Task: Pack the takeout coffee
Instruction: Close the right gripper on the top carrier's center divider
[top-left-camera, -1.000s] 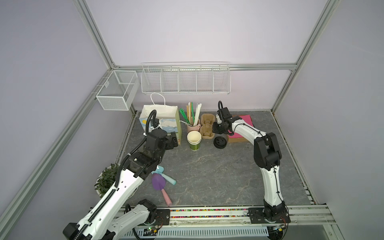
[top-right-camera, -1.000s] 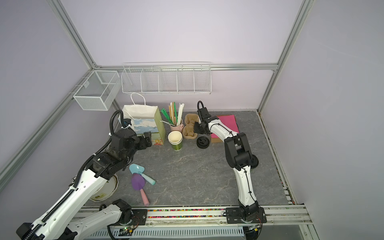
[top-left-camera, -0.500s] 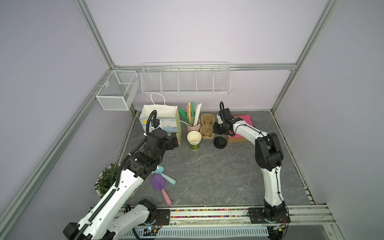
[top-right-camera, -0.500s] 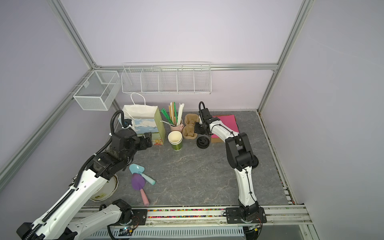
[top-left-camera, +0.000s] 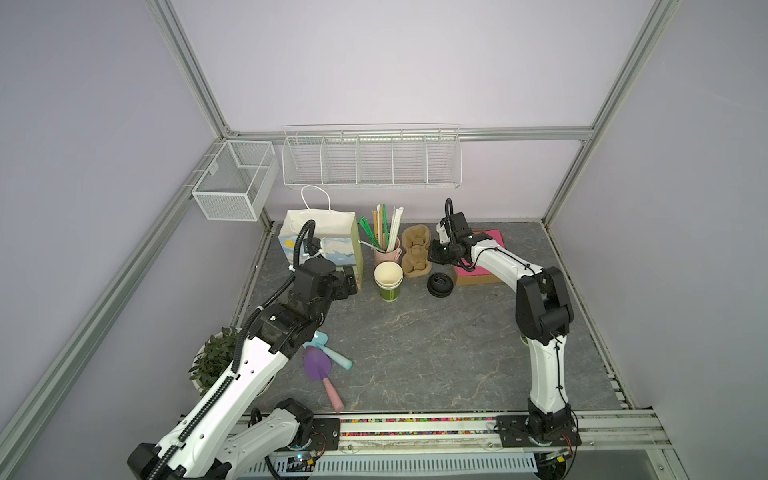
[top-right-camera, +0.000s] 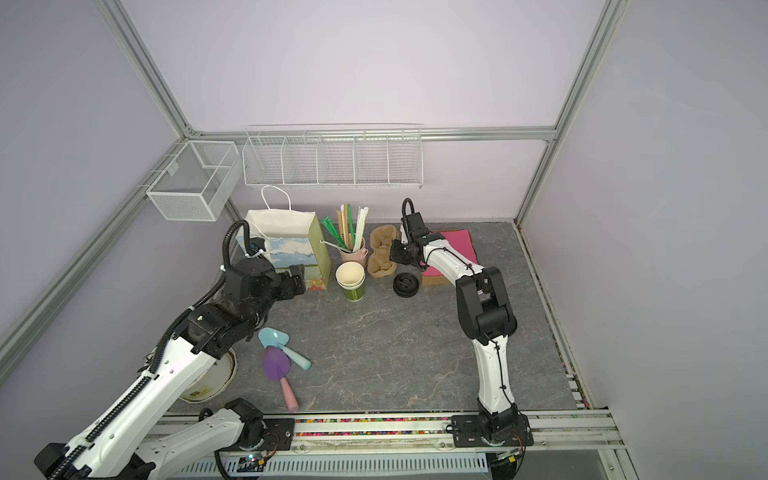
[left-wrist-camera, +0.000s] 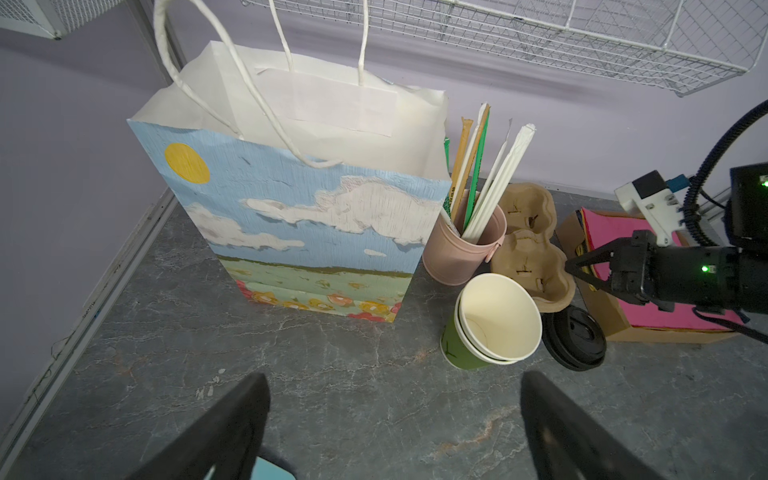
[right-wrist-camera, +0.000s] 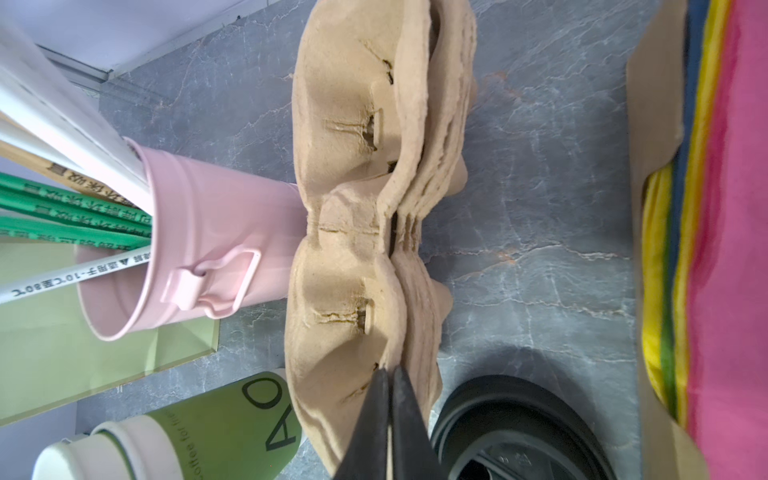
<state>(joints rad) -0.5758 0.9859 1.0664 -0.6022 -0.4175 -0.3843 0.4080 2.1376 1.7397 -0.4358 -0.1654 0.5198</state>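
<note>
Well, the left gripper (left-wrist-camera: 395, 376) hung high in front of the bag (left-wrist-camera: 316, 232), its jaws spread wide with nothing between them, clear of the bag's painted face. The bag stood upright with its mouth open. On the side of the bag nearest the right arm, the bucket (left-wrist-camera: 461, 249) of straws stood just beside it. The lidless cups (left-wrist-camera: 494, 320) were stacked a little forward of the bucket, near the bag's front corner. Next out from the bag came the carriers (right-wrist-camera: 349, 208), then the loose lids (left-wrist-camera: 575, 338) on the table, and farthest out the box (left-wrist-camera: 665, 334) of coloured paper. The right gripper (right-wrist-camera: 389, 374) was shut tight, tips together at the rim of the top carrier. Whether it had nipped a layer of carrier, I could not tell. As for the coffee, a capped cup sat partly hidden behind the right arm's elbow
</note>
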